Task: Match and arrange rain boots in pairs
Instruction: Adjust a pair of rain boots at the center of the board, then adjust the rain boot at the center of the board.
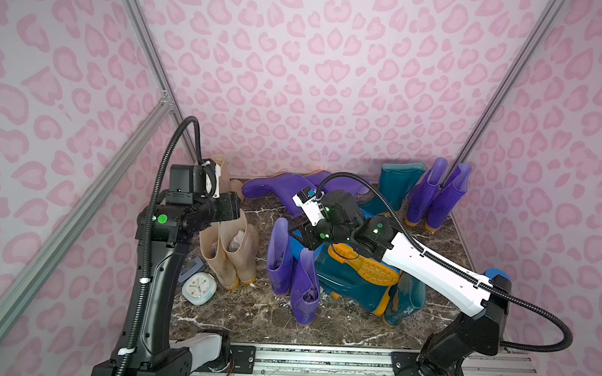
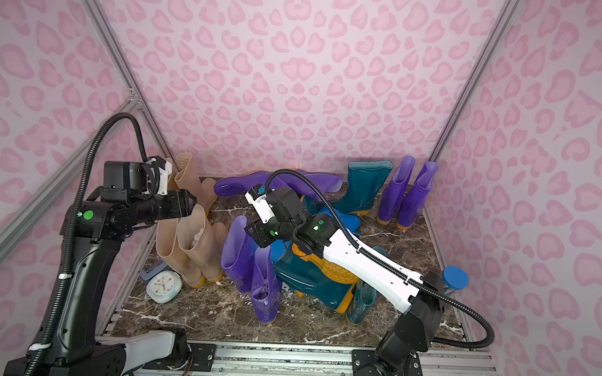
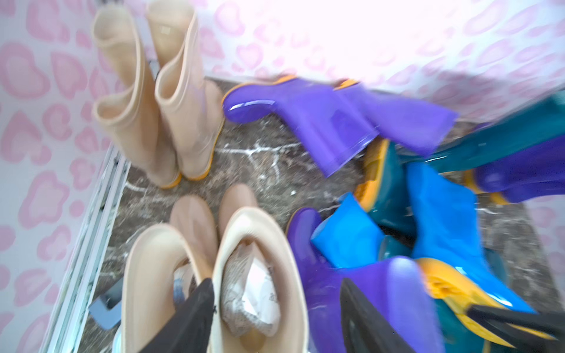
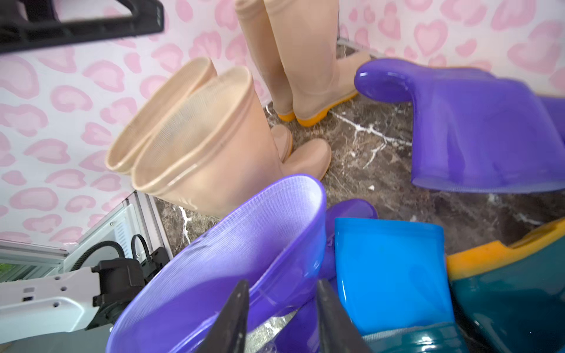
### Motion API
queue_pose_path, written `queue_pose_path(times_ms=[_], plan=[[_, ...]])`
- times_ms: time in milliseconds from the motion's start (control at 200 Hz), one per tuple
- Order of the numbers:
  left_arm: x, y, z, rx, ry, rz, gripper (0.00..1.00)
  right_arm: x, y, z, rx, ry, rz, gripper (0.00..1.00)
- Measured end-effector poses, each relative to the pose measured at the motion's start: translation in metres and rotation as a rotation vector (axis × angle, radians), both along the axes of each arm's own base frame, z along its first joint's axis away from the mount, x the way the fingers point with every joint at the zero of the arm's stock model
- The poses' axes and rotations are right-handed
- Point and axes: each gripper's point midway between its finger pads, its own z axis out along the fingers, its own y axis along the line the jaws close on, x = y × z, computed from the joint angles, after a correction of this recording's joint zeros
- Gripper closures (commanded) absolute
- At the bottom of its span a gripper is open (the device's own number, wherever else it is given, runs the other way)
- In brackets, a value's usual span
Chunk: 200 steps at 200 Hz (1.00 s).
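Note:
Two beige rain boots (image 1: 232, 256) stand paired at the left, and my left gripper (image 1: 234, 206) hangs open just above their tops. In the left wrist view the gripper (image 3: 281, 318) straddles one beige boot's paper-stuffed opening (image 3: 253, 293). Two purple boots (image 1: 290, 269) stand mid-floor. My right gripper (image 1: 298, 236) is open at the taller one's rim, and the rim wall (image 4: 275, 232) lies between its fingers (image 4: 235, 318) with slack. Beside them, bright blue boots (image 4: 388, 275) and teal boots (image 1: 351, 280) lie heaped.
Another beige pair (image 1: 222, 170) stands in the back left corner, a purple pair (image 1: 437, 199) and a teal boot (image 1: 395, 186) at the back right. Purple boots (image 1: 274, 189) lie by the back wall. A pale clock (image 1: 198, 289) and grey block (image 1: 189, 271) sit front left.

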Motion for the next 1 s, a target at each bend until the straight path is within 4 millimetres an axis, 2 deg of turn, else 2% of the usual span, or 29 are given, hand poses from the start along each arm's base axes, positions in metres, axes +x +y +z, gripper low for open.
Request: queue_pose_path(times_ms=[85,145,250,315,385,525,615,715,895,1000], plan=[[0.003,-0.009,0.015,-0.039,-0.022,-0.030,0.35,0.005,-0.004,0.022,0.034,-0.039,-0.019,0.52],[0.009,-0.017,0.019,-0.060,-0.020,-0.056,0.38,0.016,-0.016,0.036,0.060,-0.065,-0.056,0.52],[0.021,-0.041,0.023,-0.083,-0.010,-0.128,0.40,0.062,-0.054,0.050,0.091,-0.100,-0.192,0.51],[0.026,-0.056,0.024,-0.091,-0.002,-0.175,0.41,0.093,-0.077,0.045,0.083,-0.104,-0.279,0.49],[0.031,-0.073,0.023,-0.097,0.005,-0.222,0.41,0.126,-0.093,0.029,0.069,-0.089,-0.348,0.48],[0.041,-0.103,0.011,-0.105,0.042,-0.300,0.42,0.176,-0.114,-0.023,0.024,-0.010,-0.462,0.42],[0.046,-0.112,0.005,-0.123,0.050,-0.325,0.43,0.200,-0.110,-0.048,0.024,0.022,-0.500,0.39],[0.050,-0.112,0.001,-0.126,0.043,-0.321,0.43,0.228,-0.093,-0.076,0.037,0.065,-0.528,0.38],[0.035,-0.108,-0.004,-0.136,0.017,-0.316,0.41,0.250,-0.075,-0.145,0.063,0.208,-0.584,0.36],[0.028,-0.106,-0.001,-0.142,-0.019,-0.314,0.41,0.254,-0.070,-0.171,0.096,0.276,-0.629,0.35]])
